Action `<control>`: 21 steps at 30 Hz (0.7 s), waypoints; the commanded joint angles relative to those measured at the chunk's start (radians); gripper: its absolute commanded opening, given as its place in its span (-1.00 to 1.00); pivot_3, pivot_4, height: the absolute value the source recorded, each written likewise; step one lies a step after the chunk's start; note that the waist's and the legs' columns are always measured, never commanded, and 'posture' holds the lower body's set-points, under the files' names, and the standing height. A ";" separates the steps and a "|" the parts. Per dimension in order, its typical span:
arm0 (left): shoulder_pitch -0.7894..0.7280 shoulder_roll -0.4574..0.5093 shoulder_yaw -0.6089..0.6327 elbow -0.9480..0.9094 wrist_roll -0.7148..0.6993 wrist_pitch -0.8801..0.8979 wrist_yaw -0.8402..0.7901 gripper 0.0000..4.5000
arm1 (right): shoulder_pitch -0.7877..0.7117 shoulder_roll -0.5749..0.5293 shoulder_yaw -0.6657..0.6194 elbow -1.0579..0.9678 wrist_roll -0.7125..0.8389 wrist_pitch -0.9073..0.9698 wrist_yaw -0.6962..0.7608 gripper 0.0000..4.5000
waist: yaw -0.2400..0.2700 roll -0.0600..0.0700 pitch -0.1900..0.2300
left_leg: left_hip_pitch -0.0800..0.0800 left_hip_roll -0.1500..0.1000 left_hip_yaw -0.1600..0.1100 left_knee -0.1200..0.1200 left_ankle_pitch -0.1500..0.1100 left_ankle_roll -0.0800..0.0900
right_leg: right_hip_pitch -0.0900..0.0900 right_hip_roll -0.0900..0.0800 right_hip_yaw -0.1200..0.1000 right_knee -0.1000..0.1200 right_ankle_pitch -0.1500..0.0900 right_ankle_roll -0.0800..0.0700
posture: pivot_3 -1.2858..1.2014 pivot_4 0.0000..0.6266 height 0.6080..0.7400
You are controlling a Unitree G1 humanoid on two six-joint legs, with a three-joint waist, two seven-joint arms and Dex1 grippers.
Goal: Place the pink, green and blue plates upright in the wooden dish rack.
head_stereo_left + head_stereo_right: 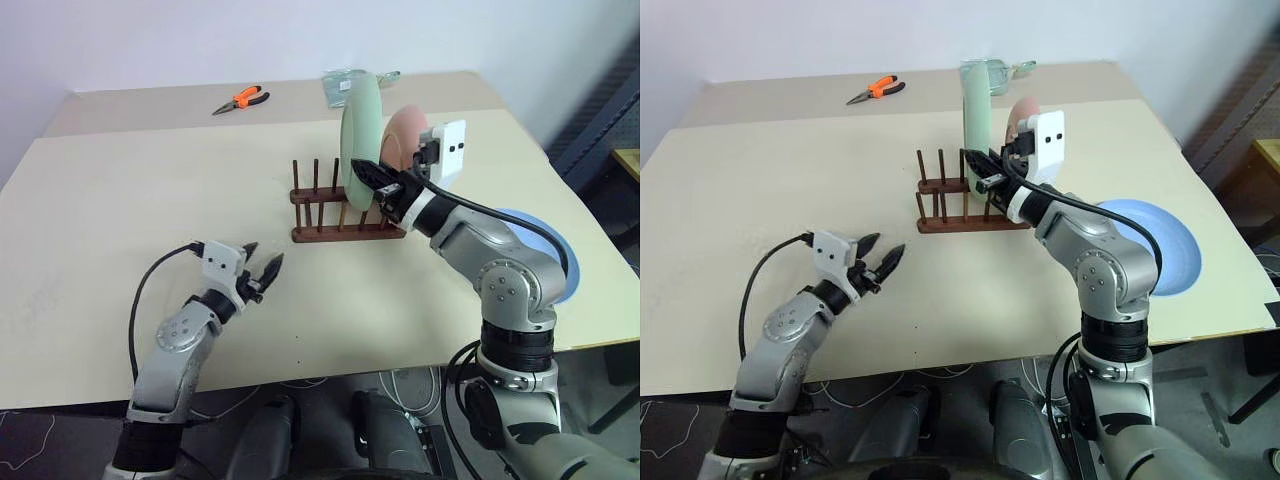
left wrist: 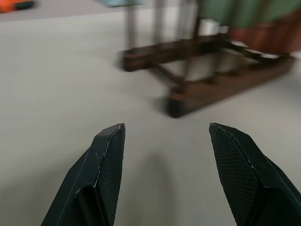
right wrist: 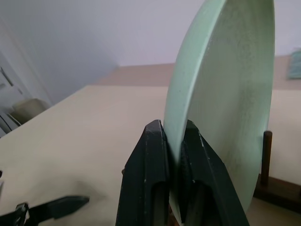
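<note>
- Mint-green plate point(image 1: 359, 138) stands on edge over the wooden dish rack point(image 1: 340, 214), its rim pinched between the clenched black fingers point(image 3: 153, 165) of the right gripper point(image 1: 368, 174).
- In the right wrist view the two fingers squeeze the plate's edge from both sides, and a rack peg rises just beyond the plate.
- Pink plate point(image 1: 404, 140) stands upright in the rack just behind the right gripper, on the far side of the green one.
- Blue plate point(image 1: 1155, 243) lies flat on the table point(image 1: 150, 200), beside the right arm's elbow and well apart from the rack.
- Left gripper point(image 1: 260, 273) hovers low over the table with its fingers point(image 2: 107, 162) spread and nothing between them; the rack's near end lies ahead of its fingertips, apart from them.
- Orange-handled pliers point(image 1: 241, 99) lie far beyond the left gripper, near the table's back edge.
</note>
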 commanded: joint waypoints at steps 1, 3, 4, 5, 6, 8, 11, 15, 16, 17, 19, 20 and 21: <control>-0.004 0.018 -0.016 -0.069 -0.017 -0.016 -0.048 0.31 | -0.031 -0.020 -0.012 -0.005 0.012 -0.011 0.016 -0.67 | 0.000 0.000 0.000 | 0.000 0.000 0.000 0.000 0.000 0.000 | 0.000 0.000 0.000 0.000 0.000 0.000 | 0.03 -0.52 0.98; -0.008 0.022 -0.021 -0.075 -0.016 -0.011 -0.059 0.31 | -0.039 -0.027 -0.009 0.002 0.003 -0.021 0.018 -0.30 | 0.000 0.000 0.000 | 0.000 0.000 0.000 0.000 0.000 0.000 | 0.000 0.000 0.000 0.000 0.000 0.000 | 0.03 -0.52 0.98; -0.009 0.021 -0.022 -0.076 -0.014 -0.009 -0.060 0.31 | -0.042 -0.031 -0.006 0.002 -0.004 -0.028 0.017 -0.10 | 0.000 0.000 0.000 | 0.000 0.000 0.000 0.000 0.000 0.000 | 0.000 0.000 0.000 0.000 0.000 0.000 | 0.03 -0.52 0.98; -0.011 0.020 -0.022 -0.077 -0.012 -0.008 -0.061 0.31 | -0.046 -0.038 0.000 0.001 -0.016 -0.039 0.017 0.13 | 0.000 0.001 0.000 | 0.000 0.000 0.000 0.000 0.000 0.000 | 0.000 0.000 0.000 0.000 0.000 0.000 | 0.03 -0.52 0.98; -0.012 0.020 -0.023 -0.077 -0.011 -0.005 -0.062 0.31 | -0.050 -0.050 0.010 -0.001 -0.036 -0.053 0.019 0.33 | -0.001 0.001 0.000 | 0.000 0.000 0.000 0.000 0.000 0.000 | 0.000 0.000 0.000 0.000 0.000 0.000 | 0.03 -0.52 0.98; -0.012 0.022 -0.029 -0.074 -0.007 -0.002 -0.067 0.31 | -0.064 -0.076 0.030 -0.010 -0.075 -0.084 0.030 0.33 | -0.001 0.001 0.001 | 0.000 0.000 0.000 0.000 0.000 0.000 | 0.000 0.000 0.000 0.000 0.000 0.000 | 0.03 -0.52 0.98; -0.006 0.027 -0.038 -0.074 -0.002 -0.002 -0.074 0.31 | -0.092 -0.129 0.052 -0.040 -0.119 -0.133 0.062 0.33 | 0.000 0.002 0.001 | 0.000 0.000 0.000 0.000 0.000 0.000 | 0.000 0.000 0.000 0.000 0.000 0.000 | 0.03 -0.52 0.98; -0.006 0.026 -0.041 -0.075 -0.001 -0.002 -0.075 0.31 | -0.131 -0.219 0.054 -0.086 -0.176 -0.201 0.104 0.33 | 0.001 0.002 0.001 | -0.001 0.000 0.000 0.000 0.000 0.000 | 0.000 0.000 0.000 0.000 0.000 0.000 | 0.03 -0.52 0.98; -0.008 0.026 -0.040 -0.072 0.000 -0.003 -0.075 0.31 | -0.138 -0.248 0.039 -0.091 -0.190 -0.218 0.110 0.33 | 0.001 0.002 0.001 | -0.001 0.000 0.000 0.000 0.000 0.000 | 0.000 0.000 0.000 0.000 0.000 0.000 | 0.03 -0.52 0.98; -0.011 0.027 -0.039 -0.067 0.002 -0.005 -0.076 0.31 | -0.144 -0.286 -0.004 -0.089 -0.192 -0.223 0.113 0.33 | 0.001 0.002 0.001 | -0.001 0.000 0.000 0.001 0.000 0.000 | 0.000 0.000 0.000 -0.001 0.000 0.000 | 0.03 -0.52 0.98; -0.015 0.028 -0.038 -0.061 0.005 -0.009 -0.078 0.31 | -0.145 -0.336 -0.064 -0.082 -0.187 -0.226 0.114 0.33 | 0.005 0.002 0.001 | -0.001 0.000 0.000 0.001 0.000 0.000 | 0.000 0.000 -0.001 -0.001 0.000 0.000 | 0.03 -0.52 0.98; -0.016 0.028 -0.038 -0.056 0.007 -0.011 -0.078 0.31 | -0.137 -0.362 -0.095 -0.073 -0.188 -0.228 0.112 0.33 | 0.007 0.002 0.001 | -0.001 0.000 0.000 0.001 0.000 0.000 | 0.001 0.000 -0.001 -0.002 0.000 0.000 | 0.03 -0.52 0.98; -0.020 0.028 -0.040 -0.047 0.011 -0.015 -0.079 0.31 | -0.105 -0.398 -0.134 -0.054 -0.202 -0.231 0.111 0.33 | 0.008 0.002 0.001 | -0.002 0.000 0.000 0.001 0.000 0.001 | 0.001 0.000 -0.001 -0.002 0.000 0.000 | 0.03 -0.52 0.98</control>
